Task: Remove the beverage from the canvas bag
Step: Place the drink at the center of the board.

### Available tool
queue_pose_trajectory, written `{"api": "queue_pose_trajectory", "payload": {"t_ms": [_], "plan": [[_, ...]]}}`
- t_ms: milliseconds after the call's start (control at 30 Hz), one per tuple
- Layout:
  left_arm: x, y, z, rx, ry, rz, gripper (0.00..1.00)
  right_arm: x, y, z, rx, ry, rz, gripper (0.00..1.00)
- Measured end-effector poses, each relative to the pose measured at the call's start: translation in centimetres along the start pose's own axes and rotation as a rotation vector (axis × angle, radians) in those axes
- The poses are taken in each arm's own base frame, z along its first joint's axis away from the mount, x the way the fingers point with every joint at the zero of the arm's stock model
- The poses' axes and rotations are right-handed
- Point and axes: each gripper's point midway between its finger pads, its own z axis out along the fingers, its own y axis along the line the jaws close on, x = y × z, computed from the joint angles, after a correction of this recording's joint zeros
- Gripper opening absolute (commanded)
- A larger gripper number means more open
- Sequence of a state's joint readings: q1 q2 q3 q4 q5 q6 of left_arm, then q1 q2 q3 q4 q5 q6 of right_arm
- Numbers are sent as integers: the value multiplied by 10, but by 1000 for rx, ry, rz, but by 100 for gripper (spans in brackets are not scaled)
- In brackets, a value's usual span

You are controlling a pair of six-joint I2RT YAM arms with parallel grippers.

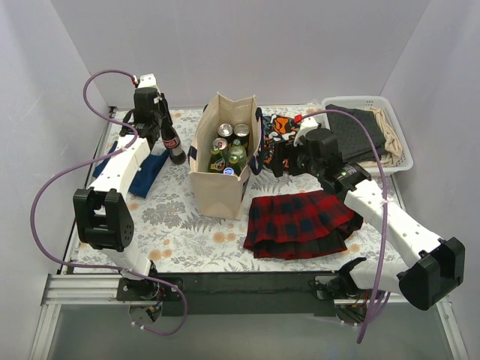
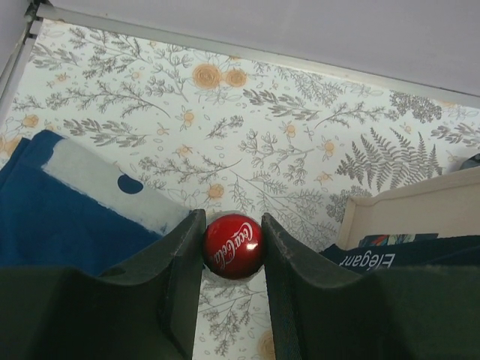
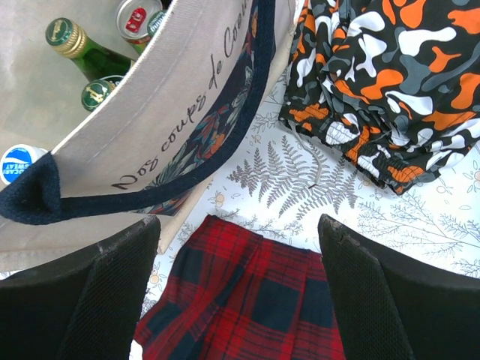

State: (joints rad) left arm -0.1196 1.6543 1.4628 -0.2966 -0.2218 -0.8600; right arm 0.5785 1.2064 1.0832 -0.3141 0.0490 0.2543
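Note:
The canvas bag [image 1: 217,187] stands upright mid-table, open, with several green bottles and cans [image 1: 229,148] inside; they also show in the right wrist view [image 3: 82,45]. My left gripper [image 1: 165,129] is shut on the neck of a dark cola bottle [image 1: 175,146], upright just left of the bag. In the left wrist view its red cap [image 2: 233,245] sits between my fingers [image 2: 180,255], with the bag's edge [image 2: 420,206] at right. My right gripper [image 1: 279,159] is open and empty beside the bag's right wall [image 3: 150,127], above the plaid cloth.
A red plaid cloth [image 1: 300,221] lies right of the bag. An orange patterned cloth [image 1: 285,124] lies behind it. A white basket [image 1: 401,161] with dark and beige clothes stands at the back right. A blue cloth [image 1: 150,171] lies under my left arm.

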Motion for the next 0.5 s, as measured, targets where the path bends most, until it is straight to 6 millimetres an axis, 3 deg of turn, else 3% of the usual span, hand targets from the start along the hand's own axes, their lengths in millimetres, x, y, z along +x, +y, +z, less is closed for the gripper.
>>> {"api": "queue_pose_trajectory", "payload": {"t_ms": [500], "plan": [[-16, -4, 4, 19, -79, 10, 0, 9, -1, 10, 1, 38, 2, 90]]}}
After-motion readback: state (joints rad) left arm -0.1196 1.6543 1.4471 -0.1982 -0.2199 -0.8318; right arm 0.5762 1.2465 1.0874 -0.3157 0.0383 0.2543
